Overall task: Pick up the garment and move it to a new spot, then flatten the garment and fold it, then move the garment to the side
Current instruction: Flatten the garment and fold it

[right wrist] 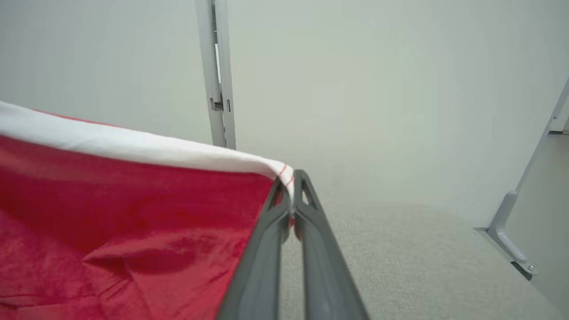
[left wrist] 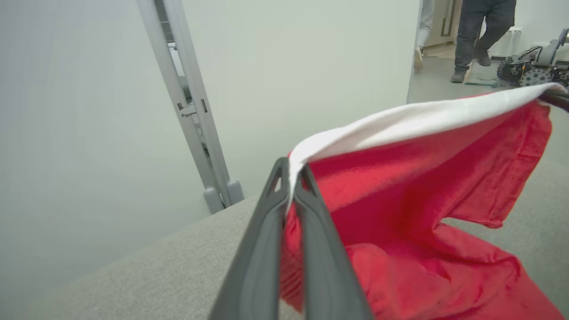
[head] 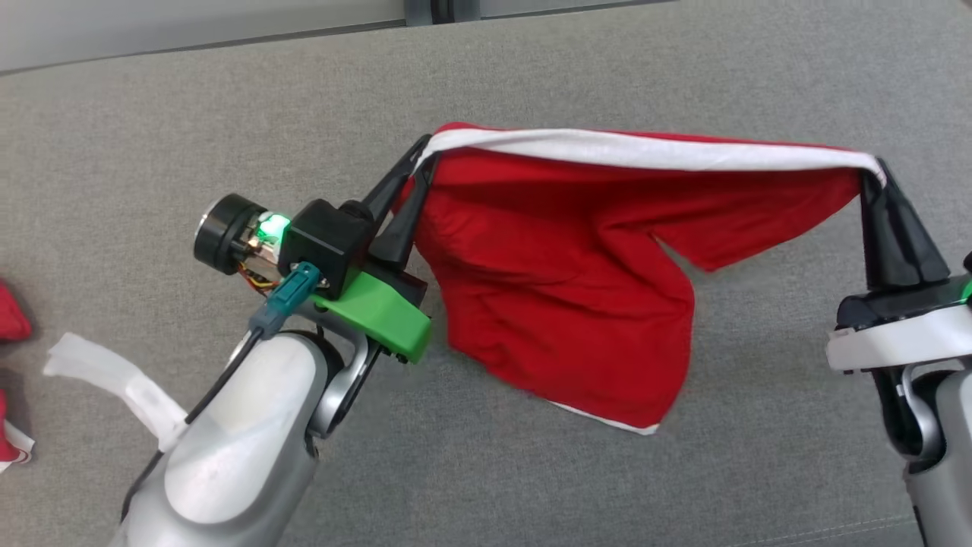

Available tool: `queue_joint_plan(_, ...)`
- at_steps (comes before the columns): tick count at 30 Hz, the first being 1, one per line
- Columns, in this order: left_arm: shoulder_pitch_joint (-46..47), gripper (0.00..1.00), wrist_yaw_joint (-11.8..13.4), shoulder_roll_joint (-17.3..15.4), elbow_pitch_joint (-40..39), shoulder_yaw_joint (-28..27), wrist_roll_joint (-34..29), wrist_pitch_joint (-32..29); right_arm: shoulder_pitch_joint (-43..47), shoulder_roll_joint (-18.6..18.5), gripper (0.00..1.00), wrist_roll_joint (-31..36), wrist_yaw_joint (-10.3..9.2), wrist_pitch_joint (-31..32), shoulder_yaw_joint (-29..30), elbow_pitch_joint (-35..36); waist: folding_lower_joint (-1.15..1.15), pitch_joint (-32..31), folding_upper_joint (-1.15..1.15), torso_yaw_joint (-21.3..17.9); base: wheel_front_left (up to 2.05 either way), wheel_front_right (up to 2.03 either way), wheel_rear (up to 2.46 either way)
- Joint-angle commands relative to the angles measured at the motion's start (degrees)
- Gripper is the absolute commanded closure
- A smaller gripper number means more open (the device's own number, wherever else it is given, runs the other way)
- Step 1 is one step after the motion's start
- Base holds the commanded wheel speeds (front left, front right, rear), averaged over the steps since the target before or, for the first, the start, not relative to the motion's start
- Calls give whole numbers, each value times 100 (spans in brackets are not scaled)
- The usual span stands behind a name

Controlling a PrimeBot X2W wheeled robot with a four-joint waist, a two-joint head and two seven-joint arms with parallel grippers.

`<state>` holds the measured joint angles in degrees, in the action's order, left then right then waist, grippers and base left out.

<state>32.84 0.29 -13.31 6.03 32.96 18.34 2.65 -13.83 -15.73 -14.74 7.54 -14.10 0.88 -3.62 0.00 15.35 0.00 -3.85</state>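
Observation:
A red garment (head: pixel 562 281) with a white band along its top edge hangs stretched between my two grippers above the grey surface. My left gripper (head: pixel 422 158) is shut on the band's left corner; the left wrist view shows its fingertips (left wrist: pixel 291 171) pinching the white edge of the garment (left wrist: pixel 422 178). My right gripper (head: pixel 873 171) is shut on the right corner, and its fingertips (right wrist: pixel 290 182) clamp the band of the garment (right wrist: pixel 133 213) in the right wrist view. The lower part of the cloth droops down, its white-trimmed bottom hem near the surface.
The grey fabric surface (head: pixel 531 486) spreads all around. Other red and white cloth pieces (head: pixel 11 380) lie at its left edge. A pale wall with a grey post (right wrist: pixel 218 75) stands behind. A person's legs (left wrist: pixel 480 35) and a wheeled machine (left wrist: pixel 533 66) show beyond a doorway.

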Motion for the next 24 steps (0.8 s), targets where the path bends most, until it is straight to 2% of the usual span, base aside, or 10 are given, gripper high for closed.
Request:
queue_joint_plan(1, 8, 100, 64, -103, -155, -75, -45, 51, -79, -60, 100, 69, -10, 64, 71, 249, 0, -207, 0, 63, 0, 0, 0)
queue_joint_plan(7, 313, 100, 222, -402, -1240, -395, -197, 87, -420, -385, 100, 309, -11, 592, 359, 1725, 0, -534, 0, 169, 0, 0, 0)
queue_joint_plan(11, 485, 100, 320, -558, -1874, -594, -243, -69, -718, -629, 100, 286, -11, 973, 523, 2297, 0, -698, 0, 230, 0, 0, 0)
queue_joint_plan(18, 742, 100, 373, -671, -2351, -797, -128, -336, -1158, -920, 100, -8, -12, 1382, 547, 2500, 0, -646, 0, 296, 0, 0, 0)
queue_joint_plan(24, 1167, 100, 181, -469, -1963, -780, 130, -336, -1708, -1038, 100, -297, -12, 1480, 378, 2169, 0, -181, 0, 311, 0, 0, 0)
